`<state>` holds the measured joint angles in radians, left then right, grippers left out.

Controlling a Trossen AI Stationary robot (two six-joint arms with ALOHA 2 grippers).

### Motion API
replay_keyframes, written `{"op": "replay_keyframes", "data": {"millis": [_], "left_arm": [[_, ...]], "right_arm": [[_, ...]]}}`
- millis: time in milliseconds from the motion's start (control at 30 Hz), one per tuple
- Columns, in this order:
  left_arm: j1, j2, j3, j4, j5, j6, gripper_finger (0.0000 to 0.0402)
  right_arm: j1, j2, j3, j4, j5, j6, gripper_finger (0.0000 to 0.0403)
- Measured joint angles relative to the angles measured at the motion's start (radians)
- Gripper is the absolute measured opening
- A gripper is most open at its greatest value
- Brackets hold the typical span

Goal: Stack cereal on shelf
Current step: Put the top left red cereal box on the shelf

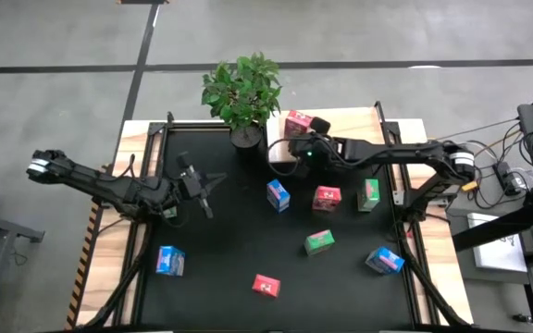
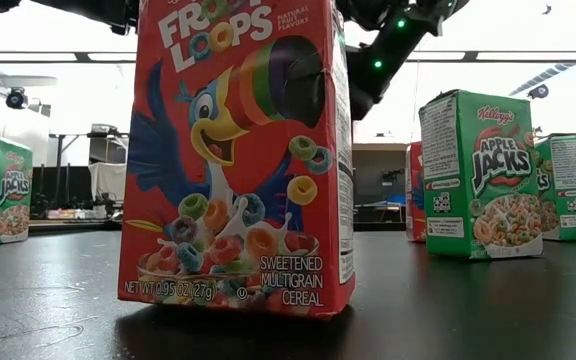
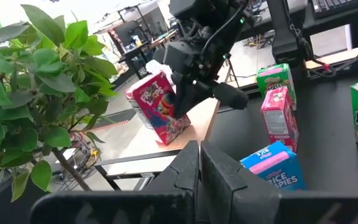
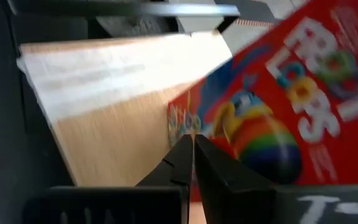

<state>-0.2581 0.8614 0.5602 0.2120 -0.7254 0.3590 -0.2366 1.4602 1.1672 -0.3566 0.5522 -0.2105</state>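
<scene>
**Right gripper closed beside a Froot Loops box at the shelf**

Nearest my low camera stands a red Froot Loops box (image 2: 236, 160) upright on the black table (image 2: 488, 310), with green Apple Jacks boxes (image 2: 480, 172) behind it. From above I count more cereal scattered mid-table: a blue box (image 1: 278, 194), a pink-red box (image 1: 327, 197) and a green box (image 1: 319, 242). My left gripper (image 1: 213, 180) hovers left of them, fingers pressed together, empty. Farther back, my right gripper (image 4: 193, 144) sits clenched on nothing over the pale shelf (image 4: 114, 118), just beside a tilted Froot Loops carton (image 3: 160, 106) resting on that plank, near the potted plant (image 1: 243, 92).
</scene>
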Motion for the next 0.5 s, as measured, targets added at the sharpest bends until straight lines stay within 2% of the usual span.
{"op": "replay_keyframes", "data": {"millis": [367, 500], "left_arm": [[0.000, 0.001, 0.000, 0.000, -0.002, 0.000, 0.0000], [0.000, 0.001, 0.000, 0.000, -0.002, 0.002, 0.0000]], "right_arm": [[-0.075, 0.004, -0.009, 0.001, 0.000, -0.062, 0.0009], [-0.070, 0.002, -0.009, 0.002, -0.010, -0.027, 0.0009]]}}
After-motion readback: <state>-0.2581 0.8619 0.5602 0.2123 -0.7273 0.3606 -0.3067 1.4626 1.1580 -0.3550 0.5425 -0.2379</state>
